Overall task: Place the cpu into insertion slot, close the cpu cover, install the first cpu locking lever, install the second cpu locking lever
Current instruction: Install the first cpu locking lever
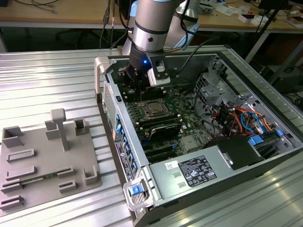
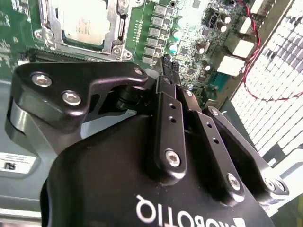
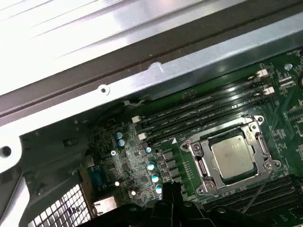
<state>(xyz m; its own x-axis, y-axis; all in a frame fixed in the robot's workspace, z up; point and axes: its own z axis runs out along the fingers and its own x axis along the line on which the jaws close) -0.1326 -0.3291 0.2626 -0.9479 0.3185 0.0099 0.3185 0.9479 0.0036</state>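
Note:
The cpu (image 1: 152, 109) (image 2: 83, 19) (image 3: 233, 156) lies flat in its socket on the green motherboard, silvery top up. The cpu cover (image 2: 112, 21) (image 3: 200, 165) is down around it as a metal frame. Thin wire levers (image 3: 215, 126) run along the socket's sides; I cannot tell whether they are latched. My gripper (image 1: 136, 87) (image 2: 164, 64) (image 3: 169, 195) hangs over the board a short way from the socket, toward the case's far corner on the exterior view's left. Its fingers are shut with nothing between them.
The open computer case (image 1: 118, 120) lies on a ribbed metal table. A power supply (image 1: 189, 172) and coloured cables (image 1: 241, 118) fill its near and right parts. Memory slots (image 3: 203, 109) run beside the socket. A grey fixture plate (image 1: 42, 161) sits outside on the left.

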